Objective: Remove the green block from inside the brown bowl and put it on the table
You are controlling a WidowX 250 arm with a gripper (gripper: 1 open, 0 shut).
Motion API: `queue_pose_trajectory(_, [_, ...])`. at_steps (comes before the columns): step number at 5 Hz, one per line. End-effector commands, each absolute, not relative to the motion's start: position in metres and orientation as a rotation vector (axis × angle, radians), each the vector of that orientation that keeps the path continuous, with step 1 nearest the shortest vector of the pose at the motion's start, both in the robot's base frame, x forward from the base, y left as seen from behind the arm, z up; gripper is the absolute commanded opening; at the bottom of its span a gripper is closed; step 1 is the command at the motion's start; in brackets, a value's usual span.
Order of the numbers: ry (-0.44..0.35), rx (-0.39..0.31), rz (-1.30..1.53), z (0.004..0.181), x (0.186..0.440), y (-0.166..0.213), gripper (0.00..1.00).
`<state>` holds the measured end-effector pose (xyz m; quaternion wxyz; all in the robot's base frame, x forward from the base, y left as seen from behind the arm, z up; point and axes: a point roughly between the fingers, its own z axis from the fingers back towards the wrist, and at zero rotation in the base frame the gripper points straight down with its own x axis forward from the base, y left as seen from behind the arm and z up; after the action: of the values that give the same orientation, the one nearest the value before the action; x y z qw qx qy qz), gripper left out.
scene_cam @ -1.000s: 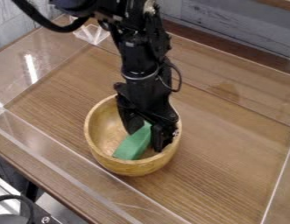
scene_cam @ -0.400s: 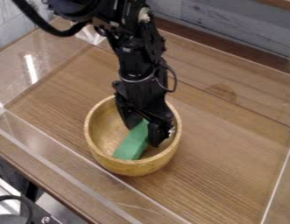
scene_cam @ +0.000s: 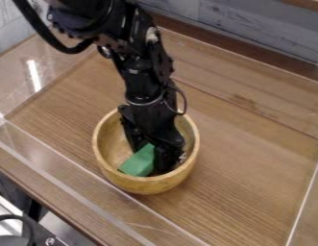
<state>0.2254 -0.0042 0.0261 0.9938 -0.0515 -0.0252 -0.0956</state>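
Right now the end effector (scene_cam: 155,146) reaches straight down into the bowl (scene_cam: 112,132), and its jaws look shut on the top end of the block (scene_cam: 138,162). The block is inside the bowl, leaning against the near wall, with its low end close to the bottom. The bowl sits on the tabletop (scene_cam: 245,120), near the front edge.

I think the block is light and hard. It looks like a plain bar with flat sides, so it should not bend or squash when it is pinched. Its flat sides give a good place to hold, one finger on each long side. The surface looks smooth, so it could slip if the hold is only on the tip. A hold nearer the middle would be safer, but the bowl wall is in the way there.

The block does not look like it would break if it fell. The bowl looks thick and heavy enough to stay put, but it could tip or slide if the block drags on the rim on the way up. A straight lift looks best.
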Motion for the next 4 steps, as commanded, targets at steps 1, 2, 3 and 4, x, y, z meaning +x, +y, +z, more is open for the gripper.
queue_pose_trajectory(1, [-0.055,-0.11,-0.19,0.032,0.225,-0.008,0.0])
queue_pose_trajectory(2, [-0.045,-0.115,-0.183,0.037,0.223,-0.01,0.0])
queue_pose_trajectory(3, [-0.037,-0.119,-0.179,0.04,0.222,-0.011,0.0])
queue_pose_trajectory(4, [-0.029,-0.123,-0.176,0.043,0.22,-0.012,0.0])
